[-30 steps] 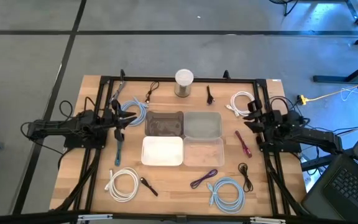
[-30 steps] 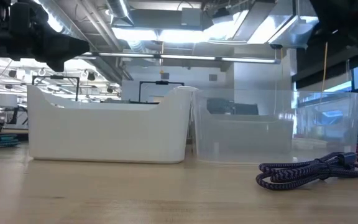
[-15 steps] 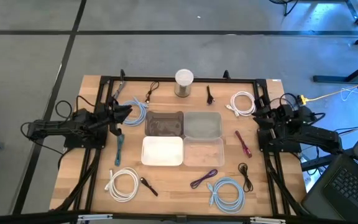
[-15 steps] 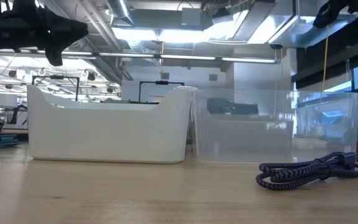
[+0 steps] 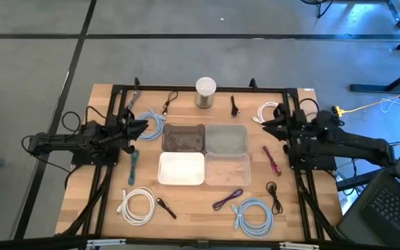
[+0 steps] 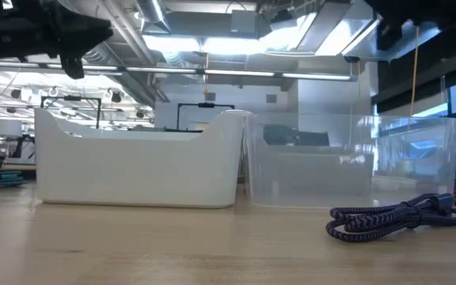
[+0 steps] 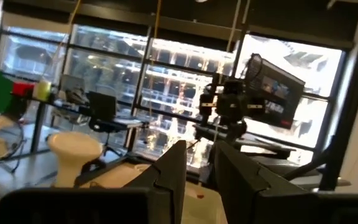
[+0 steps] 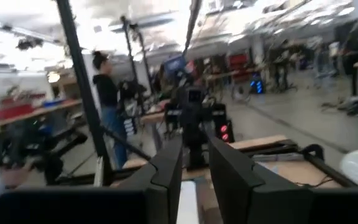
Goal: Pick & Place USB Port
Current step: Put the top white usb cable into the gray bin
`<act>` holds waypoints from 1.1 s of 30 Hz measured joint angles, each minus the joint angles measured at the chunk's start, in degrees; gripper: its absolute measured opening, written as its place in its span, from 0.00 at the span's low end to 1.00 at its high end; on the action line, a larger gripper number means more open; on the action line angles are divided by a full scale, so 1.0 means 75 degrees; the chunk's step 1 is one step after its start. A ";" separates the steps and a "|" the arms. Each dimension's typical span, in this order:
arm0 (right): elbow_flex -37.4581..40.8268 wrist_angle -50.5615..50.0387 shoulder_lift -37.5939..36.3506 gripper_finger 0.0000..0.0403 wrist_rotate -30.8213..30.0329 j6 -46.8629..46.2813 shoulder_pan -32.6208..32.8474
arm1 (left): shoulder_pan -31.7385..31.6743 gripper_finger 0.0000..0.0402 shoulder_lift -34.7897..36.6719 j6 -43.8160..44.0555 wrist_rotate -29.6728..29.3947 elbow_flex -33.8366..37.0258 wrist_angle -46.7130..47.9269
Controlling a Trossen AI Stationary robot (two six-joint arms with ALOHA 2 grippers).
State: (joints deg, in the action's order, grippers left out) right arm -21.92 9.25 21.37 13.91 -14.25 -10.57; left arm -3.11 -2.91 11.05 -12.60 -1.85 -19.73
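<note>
Your USB cables all lie loose on the table (image 5: 193,205) around the bins: purple cable (image 5: 228,199) in front of the clear bin (image 5: 226,170), red cable (image 5: 271,160) to its right. Left gripper (image 5: 139,127) hangs by the blue coil (image 5: 155,125), narrow gap, empty. Right gripper (image 5: 269,126) hangs by the white coil (image 5: 265,110), narrow gap, empty.
</note>
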 joint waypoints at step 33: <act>-0.4297 -0.9254 0.5287 0.21 -0.3806 -0.1423 -0.2391 | -0.1020 0.19 -0.3959 -0.2058 -0.1081 -0.2773 0.2268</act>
State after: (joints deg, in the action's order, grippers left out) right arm -54.15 -60.16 61.02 -14.63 -24.92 -28.50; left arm -10.76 -32.60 -4.38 -20.71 -22.66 -2.72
